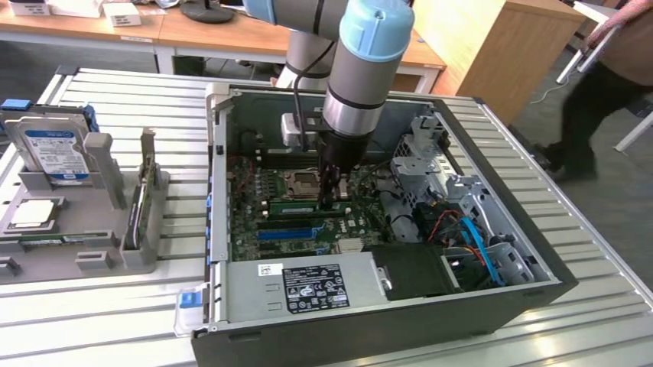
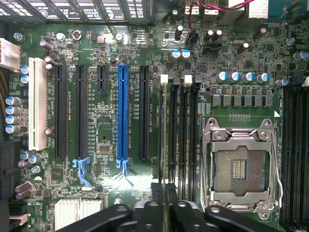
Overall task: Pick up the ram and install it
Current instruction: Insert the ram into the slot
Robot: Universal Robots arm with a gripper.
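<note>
The ram shows edge-on in the wrist view as a thin green strip lined up with the leftmost black memory slot, its far end at a white slot clip. My gripper is shut on the ram, with a black finger on each side of its near end. In the exterior view the gripper reaches straight down into the open computer case. There the green ram lies low along the motherboard, just in front of the CPU socket. Whether it is fully seated I cannot tell.
Empty black memory slots run beside the ram, with the CPU socket beyond them. A long blue slot connector lies on the other side. The power supply, drive cage and cables crowd the case. A grey fixture holds a hard drive. A person stands at the exterior view's right.
</note>
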